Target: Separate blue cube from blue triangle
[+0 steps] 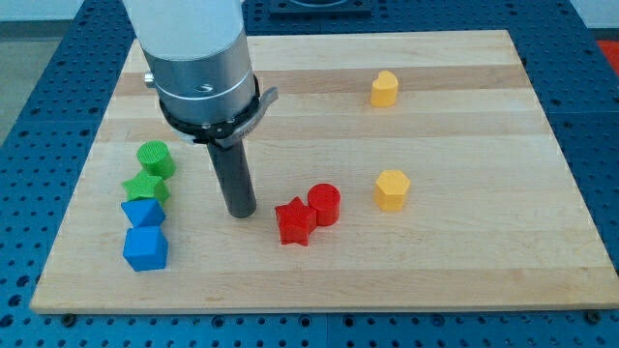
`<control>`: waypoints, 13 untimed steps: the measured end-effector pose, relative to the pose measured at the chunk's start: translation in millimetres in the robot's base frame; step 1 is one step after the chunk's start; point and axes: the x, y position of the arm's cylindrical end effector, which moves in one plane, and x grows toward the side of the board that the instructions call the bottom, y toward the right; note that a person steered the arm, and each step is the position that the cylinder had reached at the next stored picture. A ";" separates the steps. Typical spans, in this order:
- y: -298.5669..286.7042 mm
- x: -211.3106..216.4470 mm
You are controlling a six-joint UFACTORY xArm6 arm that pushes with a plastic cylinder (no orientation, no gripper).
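The blue cube (145, 248) lies near the board's lower left. The blue triangle (142, 213) sits just above it, touching or nearly touching it. My tip (241, 211) stands on the board to the right of both blue blocks, roughly level with the triangle and well apart from it. It is a short way left of the red blocks.
A green star (146, 187) and a green cylinder (155, 159) continue the column above the blue triangle. A red star (294, 222) and a red cylinder (325, 204) lie right of my tip. Two yellow blocks sit further right, one at mid-board (392, 189) and one near the top (384, 88). The wooden board (464, 261) ends close below the blue cube.
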 end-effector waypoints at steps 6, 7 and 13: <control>-10.0 45.9; -15.1 67.8; -133.1 51.4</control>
